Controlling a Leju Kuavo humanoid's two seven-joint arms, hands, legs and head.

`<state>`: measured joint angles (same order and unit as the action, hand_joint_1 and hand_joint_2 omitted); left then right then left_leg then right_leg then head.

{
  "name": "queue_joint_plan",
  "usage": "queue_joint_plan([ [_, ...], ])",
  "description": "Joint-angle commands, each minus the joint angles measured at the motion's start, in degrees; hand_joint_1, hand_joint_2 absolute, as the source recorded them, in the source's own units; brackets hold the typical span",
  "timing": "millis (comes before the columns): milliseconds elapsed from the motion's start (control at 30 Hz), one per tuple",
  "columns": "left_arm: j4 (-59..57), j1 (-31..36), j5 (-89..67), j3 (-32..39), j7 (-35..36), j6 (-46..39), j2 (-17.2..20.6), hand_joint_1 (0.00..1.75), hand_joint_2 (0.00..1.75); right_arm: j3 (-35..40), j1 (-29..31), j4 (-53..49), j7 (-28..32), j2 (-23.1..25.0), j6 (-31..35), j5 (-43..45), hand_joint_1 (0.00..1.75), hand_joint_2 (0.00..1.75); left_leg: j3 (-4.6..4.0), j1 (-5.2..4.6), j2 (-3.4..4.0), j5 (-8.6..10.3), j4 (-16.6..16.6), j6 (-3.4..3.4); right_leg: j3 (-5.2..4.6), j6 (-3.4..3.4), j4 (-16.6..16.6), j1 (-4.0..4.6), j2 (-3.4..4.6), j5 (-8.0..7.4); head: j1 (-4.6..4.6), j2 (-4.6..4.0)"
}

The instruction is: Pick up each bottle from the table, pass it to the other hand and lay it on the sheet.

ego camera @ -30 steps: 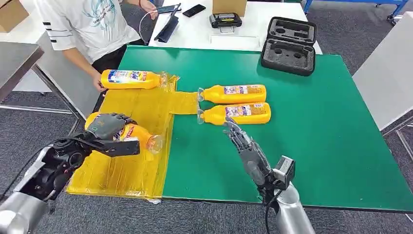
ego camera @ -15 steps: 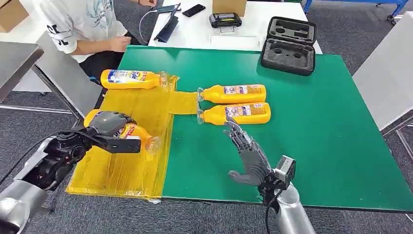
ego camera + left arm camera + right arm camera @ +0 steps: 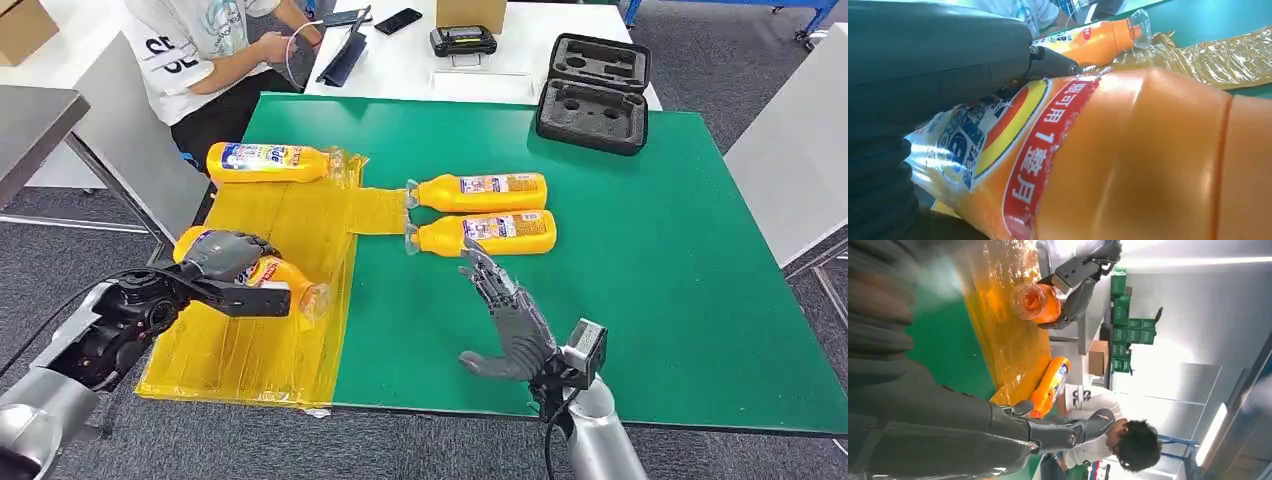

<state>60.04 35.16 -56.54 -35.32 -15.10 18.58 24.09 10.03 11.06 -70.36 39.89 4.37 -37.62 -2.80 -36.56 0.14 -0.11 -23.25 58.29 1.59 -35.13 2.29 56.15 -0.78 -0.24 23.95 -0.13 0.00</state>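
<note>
My left hand (image 3: 225,262) grips an orange bottle (image 3: 283,277) lying over the left part of the yellow sheet (image 3: 290,225); its clear cap points right. The left wrist view shows that bottle (image 3: 1128,160) close up under my fingers (image 3: 948,55). A second orange bottle (image 3: 268,161) lies at the sheet's far end. Two more orange bottles (image 3: 478,191) (image 3: 482,232) lie side by side on the green table (image 3: 650,260). My right hand (image 3: 508,315) hovers open, fingers spread, just in front of the nearer of the two. The right wrist view shows my left hand (image 3: 1079,277) on its bottle (image 3: 1038,301).
A person (image 3: 205,50) sits at the table's far left corner. A black foam case (image 3: 594,92) rests at the table's far edge. Behind it a white table (image 3: 420,55) carries a phone, a tablet and a small device. A grey desk (image 3: 35,120) stands at left.
My left hand has shifted the held bottle slightly over the sheet. My right hand has spread its thumb out to the side. The person's hand has drawn back from the far bottle.
</note>
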Motion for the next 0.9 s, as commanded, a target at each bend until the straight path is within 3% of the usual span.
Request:
queue_joint_plan([
  [33,-3.24,3.0,-0.08,-2.11,0.0,0.33,0.05,1.75,1.75,-0.79,1.73,3.27,0.11,-0.29,-0.12,-0.03,0.0,1.75,0.33,0.07,0.0,-0.13,-0.01,-0.09,0.34,-0.1,-0.02,0.08,0.0,0.12,0.0,0.0],
  [433,-3.24,3.0,-0.08,-2.11,0.0,0.33,0.05,1.75,1.75,-0.79,1.73,3.27,0.11,-0.29,-0.12,-0.03,0.0,1.75,0.17,0.06,-0.01,-0.07,-0.01,-0.06,0.19,-0.07,-0.02,0.06,-0.01,0.06,0.0,0.0],
  [467,-7.32,2.96,0.1,-2.3,2.34,6.97,-1.87,1.75,1.75,-0.51,3.03,6.97,-1.76,-0.06,-0.19,-0.65,0.0,1.75,0.31,0.07,-0.01,-0.13,0.0,-0.08,0.33,-0.1,-0.02,0.07,-0.01,0.12,0.0,0.0],
  [533,-19.15,1.32,-1.37,-4.05,3.06,-2.05,-7.46,1.75,1.75,0.72,6.66,13.64,0.11,0.95,1.11,-1.7,0.0,1.75,0.31,0.0,0.01,-0.03,-0.12,-0.04,0.3,-0.05,-0.1,0.0,0.01,0.03,0.0,0.0],
  [567,-21.4,1.06,-1.43,-4.41,2.8,-3.76,-8.02,1.75,1.75,1.05,6.69,13.7,0.11,0.87,1.17,-1.47,0.0,1.75,0.46,0.03,0.03,-0.07,-0.14,-0.07,0.46,-0.08,-0.14,0.03,0.03,0.06,0.02,0.0],
  [600,-22.07,0.72,-1.37,-4.48,2.57,-4.51,-7.99,1.75,1.75,1.15,6.73,13.72,0.11,0.88,1.29,-1.4,0.0,1.75,0.73,-0.04,0.08,-0.05,-0.31,-0.07,0.68,-0.09,-0.27,-0.03,0.09,0.03,0.02,0.0],
  [900,-22.49,1.97,-1.3,-4.83,2.09,-3.75,-7.48,1.75,1.75,1.37,6.58,13.66,0.11,0.75,1.66,-1.04,0.0,1.75,0.4,0.0,-0.03,-0.05,-0.08,-0.05,0.43,-0.06,-0.08,0.0,-0.02,0.03,0.0,0.0],
])
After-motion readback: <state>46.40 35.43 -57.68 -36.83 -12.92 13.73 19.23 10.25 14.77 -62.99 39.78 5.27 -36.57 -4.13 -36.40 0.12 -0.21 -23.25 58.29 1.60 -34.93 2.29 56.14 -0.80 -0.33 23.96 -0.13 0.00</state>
